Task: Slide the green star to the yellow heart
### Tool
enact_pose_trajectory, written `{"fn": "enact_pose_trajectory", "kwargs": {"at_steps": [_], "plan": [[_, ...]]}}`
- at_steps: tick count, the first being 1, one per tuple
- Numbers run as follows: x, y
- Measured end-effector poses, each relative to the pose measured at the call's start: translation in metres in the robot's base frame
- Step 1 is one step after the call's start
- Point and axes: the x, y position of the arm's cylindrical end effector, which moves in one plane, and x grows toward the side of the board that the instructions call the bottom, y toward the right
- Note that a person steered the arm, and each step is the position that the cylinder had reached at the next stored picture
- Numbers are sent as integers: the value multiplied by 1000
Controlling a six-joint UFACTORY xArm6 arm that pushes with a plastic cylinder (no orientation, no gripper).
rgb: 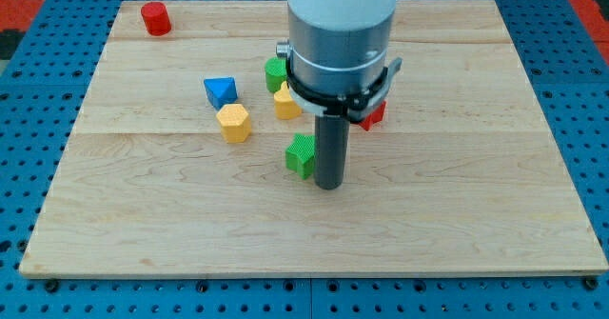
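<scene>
My tip (328,186) rests on the board just right of a green block (301,155), which looks like the star, touching or almost touching it. A yellow block (285,103), seemingly the heart, lies a short way above it toward the view's top, partly hidden by the arm. A second green block (275,72) sits just above that yellow one, also partly hidden, and its shape is unclear.
A yellow hexagon block (233,123) and a blue triangle block (220,91) lie left of the arm. A red block (374,117) peeks out at the arm's right. A red cylinder (155,19) stands at the top left of the wooden board (476,214).
</scene>
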Motion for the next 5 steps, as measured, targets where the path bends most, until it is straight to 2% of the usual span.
{"fn": "enact_pose_trajectory", "kwargs": {"at_steps": [3, 5], "plan": [[-22, -14], [-51, -14]]}}
